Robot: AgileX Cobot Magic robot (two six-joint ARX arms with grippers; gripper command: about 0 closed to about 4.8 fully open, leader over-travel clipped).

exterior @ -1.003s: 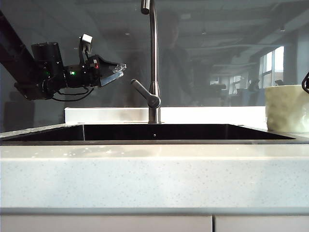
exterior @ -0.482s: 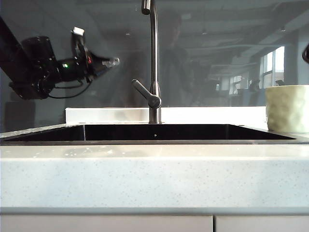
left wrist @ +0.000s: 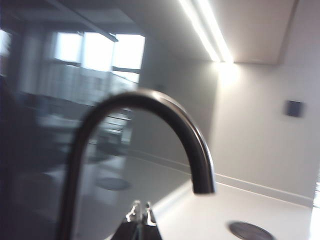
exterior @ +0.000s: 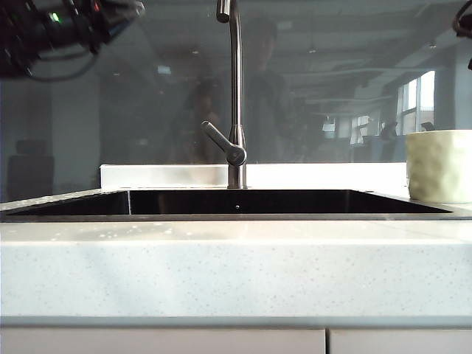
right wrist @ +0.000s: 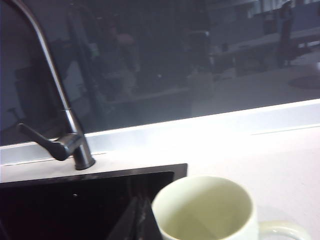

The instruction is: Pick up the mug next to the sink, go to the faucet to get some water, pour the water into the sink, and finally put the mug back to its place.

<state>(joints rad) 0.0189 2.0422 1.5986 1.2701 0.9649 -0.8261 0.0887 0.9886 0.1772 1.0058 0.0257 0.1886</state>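
Task looks finished: mug (right wrist: 202, 212) sits beside sink (exterior: 236, 215); left gripper (left wrist: 140, 214) and right gripper (right wrist: 142, 220) both pinched together, empty (raised clear). Next: nothing, park.

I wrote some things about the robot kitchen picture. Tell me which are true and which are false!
1. The mug stands on the counter beside the sink. True.
2. The right claw holds the mug. False: it is shut, just beside the mug, gripping nothing.
3. Water runs from the faucet. False: no water shows.
4. The left claw is shut, up near the faucet's curved top. True.
5. The mug lies on its side. False: it stands upright.
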